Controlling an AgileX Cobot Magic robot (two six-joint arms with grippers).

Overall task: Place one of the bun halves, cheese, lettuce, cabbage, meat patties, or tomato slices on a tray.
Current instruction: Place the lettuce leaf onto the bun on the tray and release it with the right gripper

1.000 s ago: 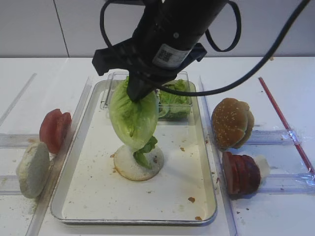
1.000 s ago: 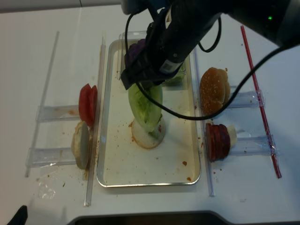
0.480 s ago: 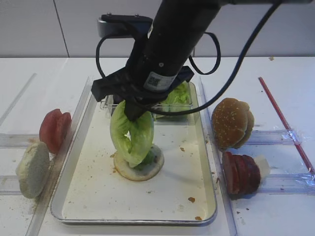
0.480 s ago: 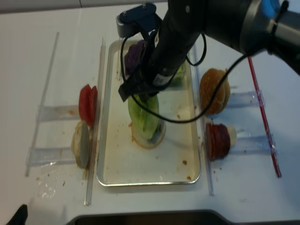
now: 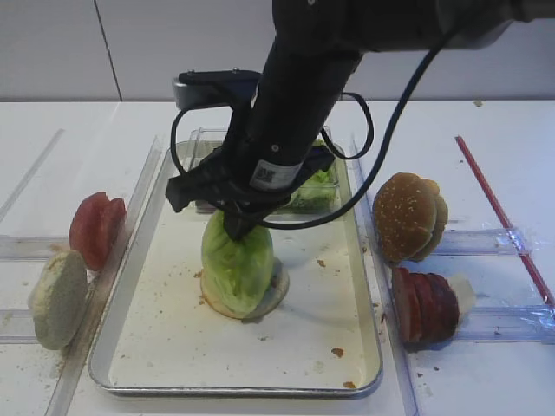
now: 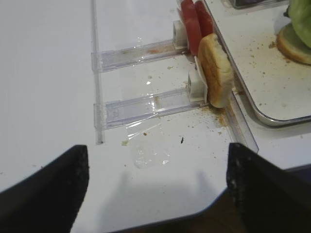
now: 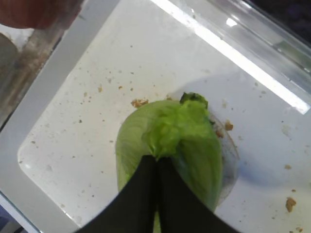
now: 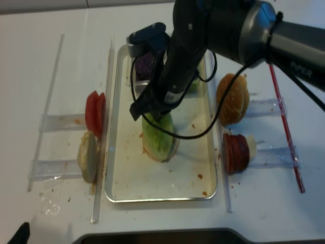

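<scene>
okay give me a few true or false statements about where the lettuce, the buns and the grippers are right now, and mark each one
1. The right gripper is shut on the pale green lettuce leaf. True.
2. The lettuce leaf rests on the round bun half lying flat in the metal tray. True.
3. The sesame-topped bun lies inside the tray. False: it stands in a clear plastic holder to the right of the tray.
4. The red tomato slices stand to the left of the tray. True.
5. The left gripper is holding the pale bun half beside the tray. False: its jaws are open and hold nothing, apart from that bun.
</scene>
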